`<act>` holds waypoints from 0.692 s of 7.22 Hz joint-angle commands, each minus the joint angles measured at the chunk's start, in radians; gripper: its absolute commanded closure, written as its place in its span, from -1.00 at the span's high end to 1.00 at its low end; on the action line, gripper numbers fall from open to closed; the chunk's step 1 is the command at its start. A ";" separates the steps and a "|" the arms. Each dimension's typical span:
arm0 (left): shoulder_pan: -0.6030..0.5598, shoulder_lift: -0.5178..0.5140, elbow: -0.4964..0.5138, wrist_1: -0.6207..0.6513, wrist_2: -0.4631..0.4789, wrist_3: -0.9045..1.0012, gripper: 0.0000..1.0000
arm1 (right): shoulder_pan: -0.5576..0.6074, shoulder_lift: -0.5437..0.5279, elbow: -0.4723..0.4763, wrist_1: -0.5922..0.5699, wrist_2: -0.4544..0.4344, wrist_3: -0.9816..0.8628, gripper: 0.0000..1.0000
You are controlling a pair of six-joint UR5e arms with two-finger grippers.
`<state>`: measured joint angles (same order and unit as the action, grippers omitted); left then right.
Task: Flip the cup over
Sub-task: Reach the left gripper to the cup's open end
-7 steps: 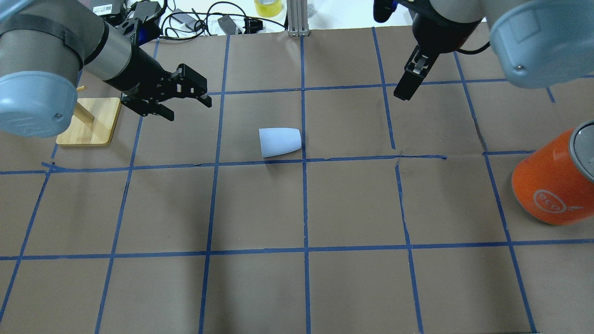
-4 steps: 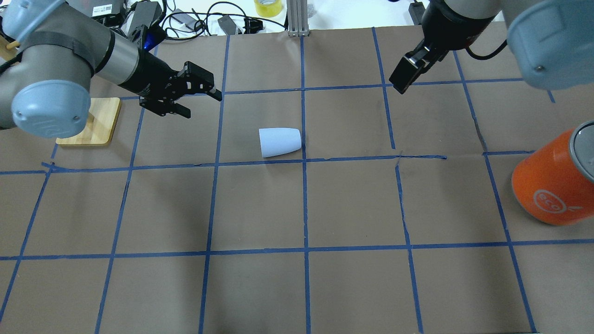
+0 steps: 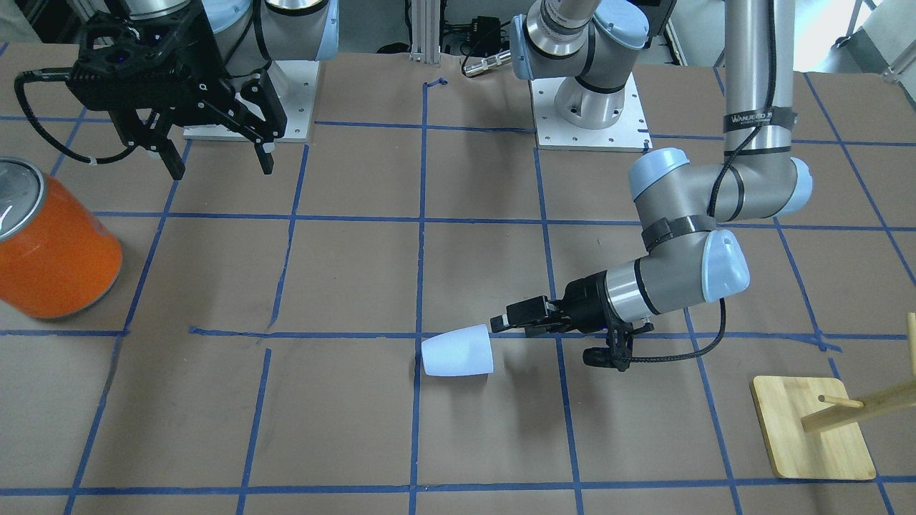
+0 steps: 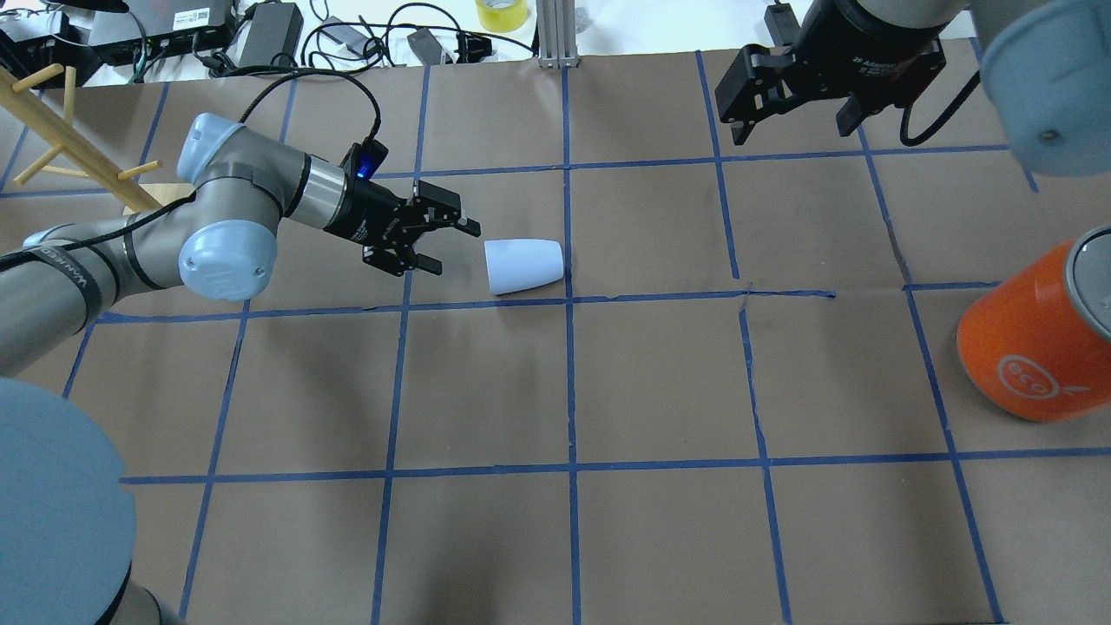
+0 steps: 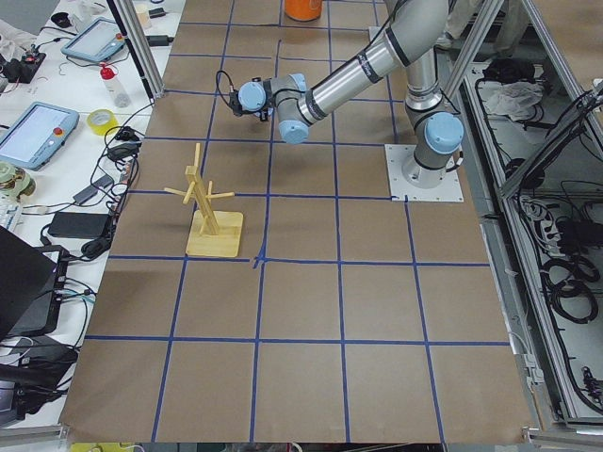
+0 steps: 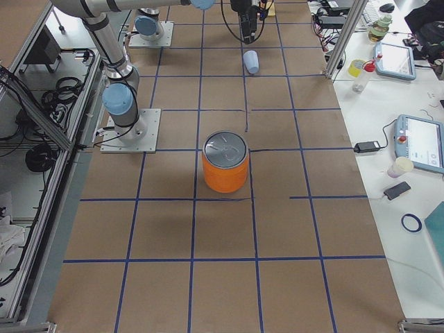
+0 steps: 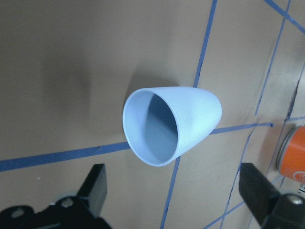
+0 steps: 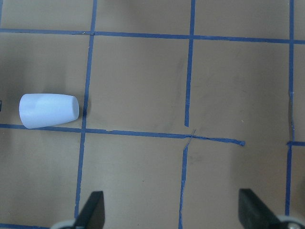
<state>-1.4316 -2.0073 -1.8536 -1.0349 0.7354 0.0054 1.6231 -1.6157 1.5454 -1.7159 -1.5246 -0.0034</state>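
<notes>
You'll find the cup [image 4: 523, 266] lying on its side mid-tabletop [image 4: 660, 547], its narrow base at the central tape line and its mouth facing the left tool [image 4: 452, 249]. That tool hangs low with its fingers spread wide, just short of the rim; from the front one finger looks level with the rim's edge, though you can't tell whether it touches. The right tool [image 4: 792, 121] is released too, high near the far edge, while the can [image 4: 1033, 347] at the right edge and the rack [image 4: 52, 113] at the left both stand well apart from the cup.
</notes>
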 commanded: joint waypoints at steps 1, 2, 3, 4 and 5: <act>-0.035 -0.053 0.007 0.016 -0.093 -0.044 1.00 | 0.000 -0.003 0.025 0.001 0.003 0.017 1.00; -0.041 -0.079 0.013 0.048 -0.096 -0.051 1.00 | -0.002 -0.021 0.027 0.024 -0.009 0.017 1.00; -0.041 -0.088 0.048 0.087 -0.093 -0.112 1.00 | 0.000 -0.045 0.027 0.130 -0.012 0.017 1.00; -0.047 -0.100 0.072 0.090 -0.091 -0.170 1.00 | -0.005 -0.049 0.027 0.139 -0.011 0.005 1.00; -0.059 -0.108 0.073 0.098 -0.093 -0.171 0.71 | -0.005 -0.047 0.027 0.137 -0.006 0.000 1.00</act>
<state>-1.4794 -2.1032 -1.7931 -0.9497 0.6435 -0.1394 1.6197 -1.6596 1.5718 -1.5931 -1.5342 0.0043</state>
